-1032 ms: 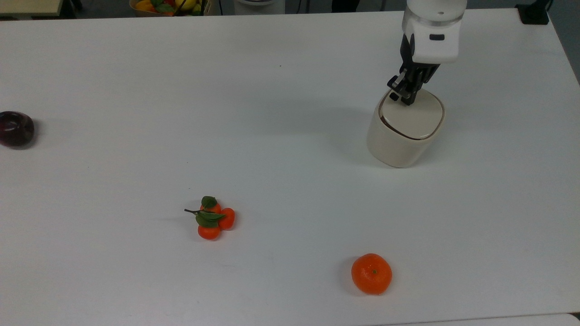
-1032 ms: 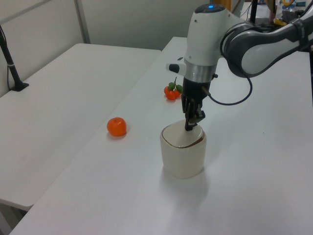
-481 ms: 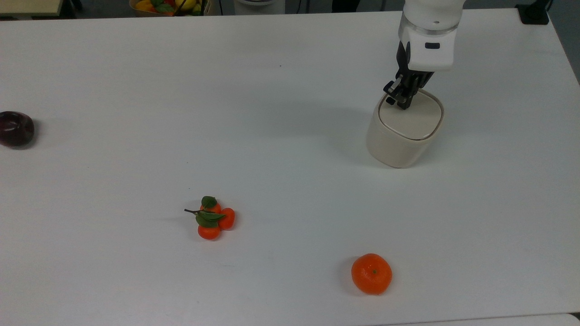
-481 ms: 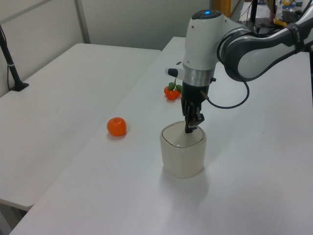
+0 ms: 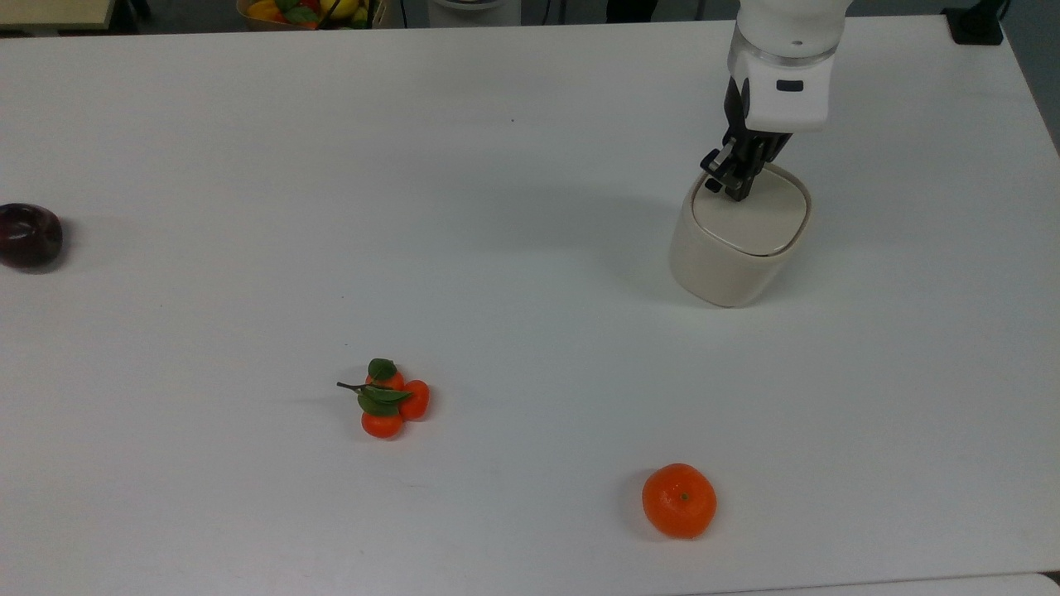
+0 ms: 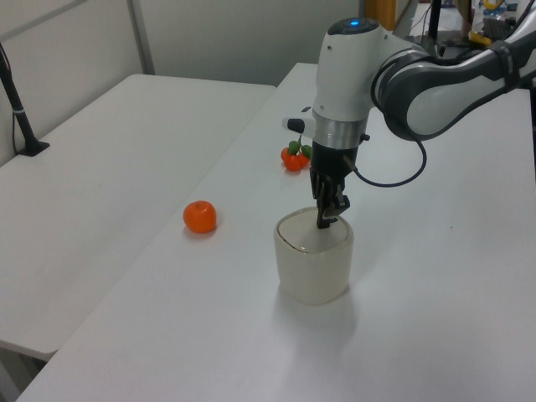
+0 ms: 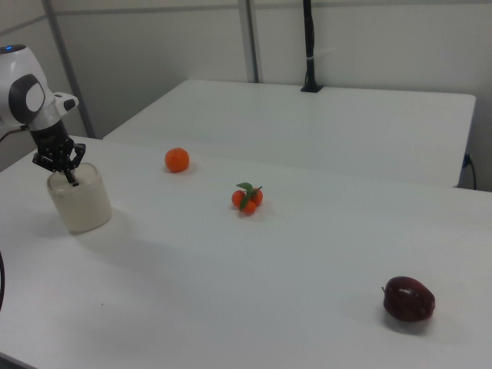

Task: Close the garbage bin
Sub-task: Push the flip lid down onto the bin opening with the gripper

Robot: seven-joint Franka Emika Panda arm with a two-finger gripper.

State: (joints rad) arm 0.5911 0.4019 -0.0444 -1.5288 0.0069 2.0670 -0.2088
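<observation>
The cream-white garbage bin (image 5: 729, 257) stands on the white table at the top view's right. Its flat lid (image 5: 758, 219) lies level inside the rim, with only a thin dark line around it. My gripper (image 5: 733, 192) points straight down with its fingers shut together, the tips touching the lid near the edge on the top view's left. In the left view the bin (image 6: 314, 270) is at the centre with the gripper (image 6: 324, 222) on its top. The right view has the bin (image 7: 81, 204) at the left, under the gripper (image 7: 72, 181).
An orange (image 5: 679, 500) lies near the front edge of the table. A bunch of small oranges with leaves (image 5: 387, 399) sits mid-table. A dark red apple (image 5: 29, 235) is at the top view's far left. A fruit basket (image 5: 306, 10) stands beyond the far edge.
A second ago a dark gap showed around the lid; now the lid sits flush in the rim. The gripper shifted slightly along with it and has held still for the last half second.
</observation>
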